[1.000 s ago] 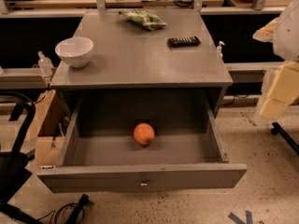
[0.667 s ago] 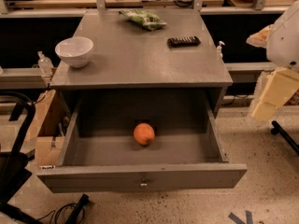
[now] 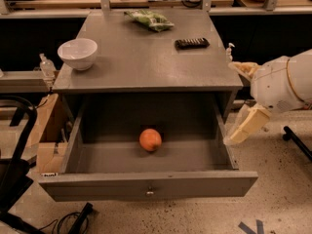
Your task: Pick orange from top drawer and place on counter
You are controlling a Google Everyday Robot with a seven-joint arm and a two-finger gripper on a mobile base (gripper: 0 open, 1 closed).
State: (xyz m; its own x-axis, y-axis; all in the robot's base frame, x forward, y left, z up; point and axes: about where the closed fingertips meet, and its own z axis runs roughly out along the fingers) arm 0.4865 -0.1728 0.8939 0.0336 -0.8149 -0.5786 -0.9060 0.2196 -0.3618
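The orange (image 3: 150,140) lies inside the open top drawer (image 3: 146,185), near the middle of its floor. The drawer is pulled out from under the grey counter (image 3: 141,57). My gripper (image 3: 240,99) is at the right side of the cabinet, level with the counter's front right corner, to the right of and above the orange. Its two cream fingers (image 3: 247,125) stand wide apart, open and empty.
On the counter stand a white bowl (image 3: 77,53) at the left, a green bag (image 3: 149,19) at the back and a black remote (image 3: 192,43) at the right. A cardboard box (image 3: 45,130) and a black chair (image 3: 12,169) are left of the drawer.
My arm has moved left from the right edge of the view towards the cabinet's right side. The orange and the drawer have not moved.
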